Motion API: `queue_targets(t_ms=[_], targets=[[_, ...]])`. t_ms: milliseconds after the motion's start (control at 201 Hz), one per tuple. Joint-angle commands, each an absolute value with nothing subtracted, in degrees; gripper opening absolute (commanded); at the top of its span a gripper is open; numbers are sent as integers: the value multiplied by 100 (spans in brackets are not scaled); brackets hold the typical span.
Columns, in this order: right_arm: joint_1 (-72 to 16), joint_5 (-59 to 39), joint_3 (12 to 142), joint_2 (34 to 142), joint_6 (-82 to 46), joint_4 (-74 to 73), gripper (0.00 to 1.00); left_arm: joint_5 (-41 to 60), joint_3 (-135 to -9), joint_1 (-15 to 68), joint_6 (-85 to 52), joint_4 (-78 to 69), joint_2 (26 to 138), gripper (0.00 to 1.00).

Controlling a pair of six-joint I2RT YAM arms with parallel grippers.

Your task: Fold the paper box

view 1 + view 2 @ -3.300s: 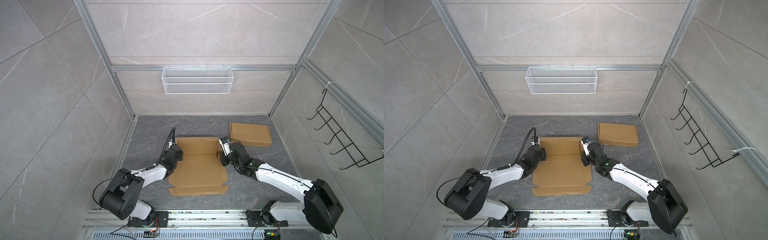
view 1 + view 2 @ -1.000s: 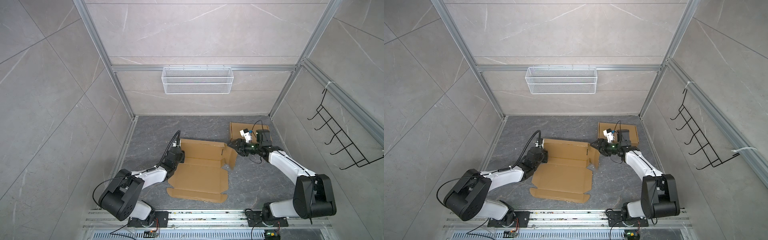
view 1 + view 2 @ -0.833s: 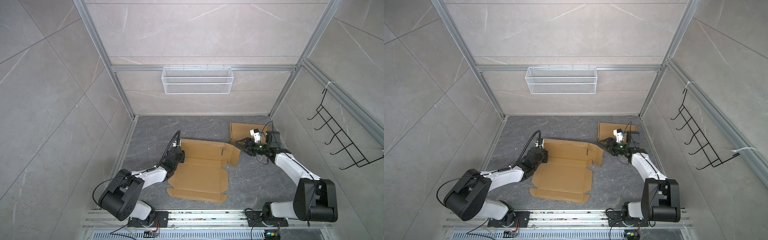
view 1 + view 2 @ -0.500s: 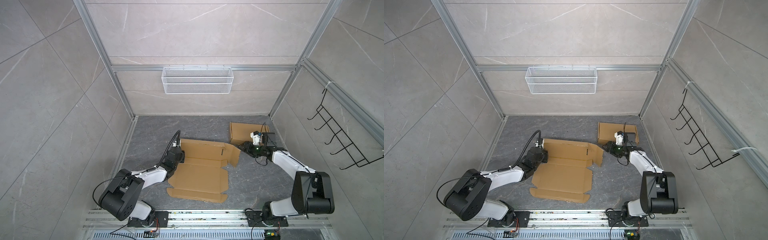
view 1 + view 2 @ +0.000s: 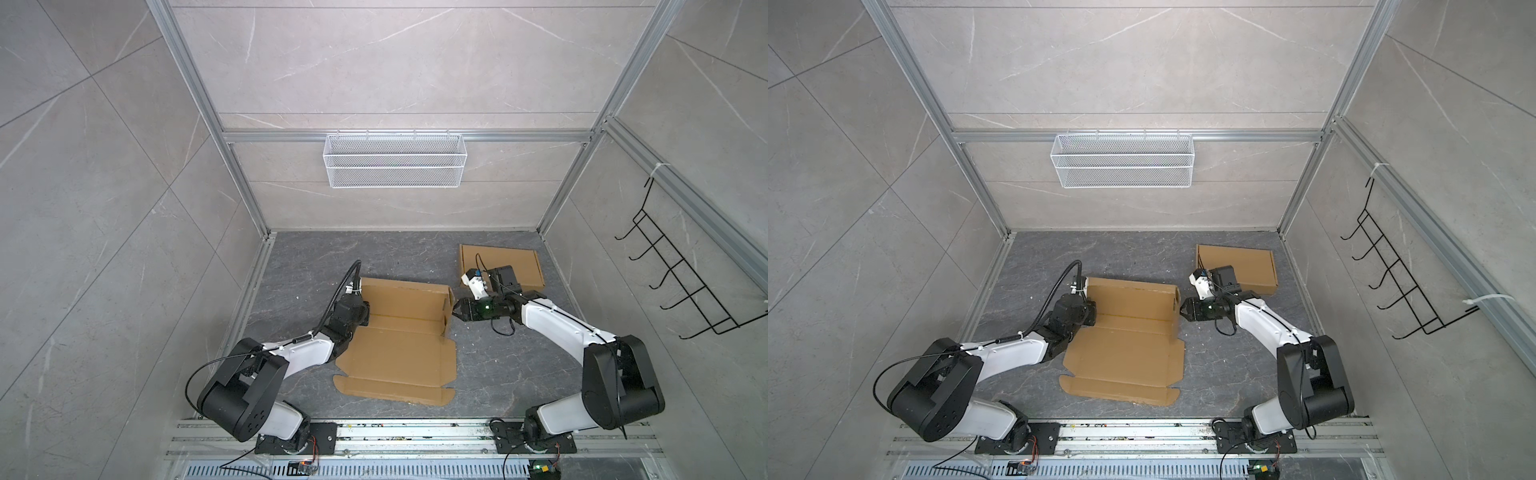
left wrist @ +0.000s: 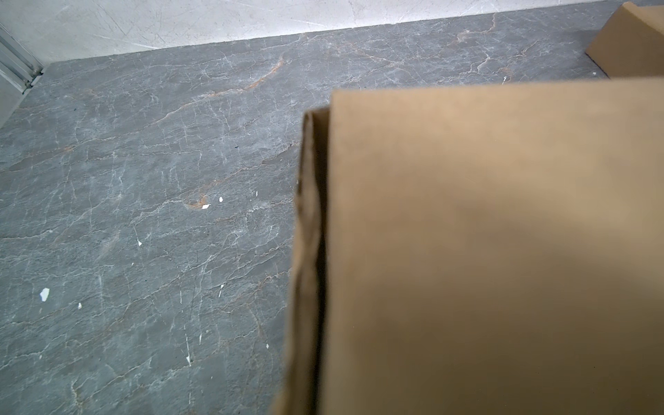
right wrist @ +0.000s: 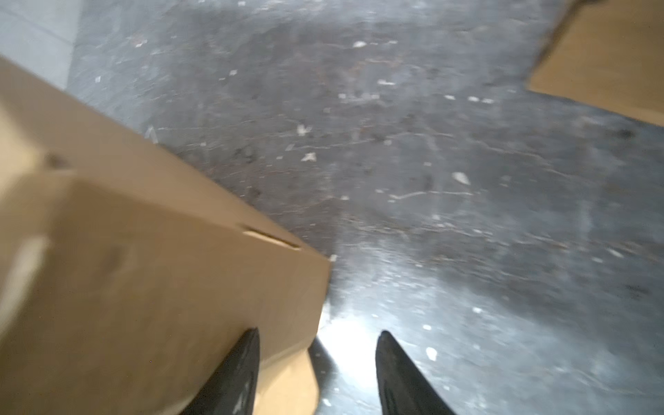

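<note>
Grey marble floor (image 5: 316,257): paper box (image 5: 395,357) lies centre, rear wall raised, front panels flat. Wire basket (image 5: 395,168) on back wall, contents hard to make out. Left gripper (image 5: 360,311) at the rear-left corner, fingers closed and hidden. Right gripper (image 5: 456,310) has its fingers (image 7: 240,373) spread at the right end flap. 2nd box (image 5: 521,266) is partly hidden by the arm.

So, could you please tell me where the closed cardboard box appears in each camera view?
In a top view: closed box, back right of the floor.
In a top view: same place.
Left wrist: its corner, beyond the open box's raised wall.
Right wrist: blurred corner, across from the open box.
Shared landmark: the open box.
</note>
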State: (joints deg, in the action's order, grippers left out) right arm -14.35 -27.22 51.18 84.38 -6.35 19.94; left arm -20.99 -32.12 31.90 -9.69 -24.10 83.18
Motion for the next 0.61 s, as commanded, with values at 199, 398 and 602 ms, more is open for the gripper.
queue_targets(t_ms=[199,398,602], targets=[[-1821,-2592,5098,8395,-624,1662,57,-2162,-3217,3214,-899,-2427,8331,0],[-2056,-2418,4745,8190,-683,1002,59,-2144,-3230,3217,-898,-2405,8340,0],[-2252,-2203,4614,8001,-518,828,59,-2141,-3259,3216,-883,-2412,8357,0]])
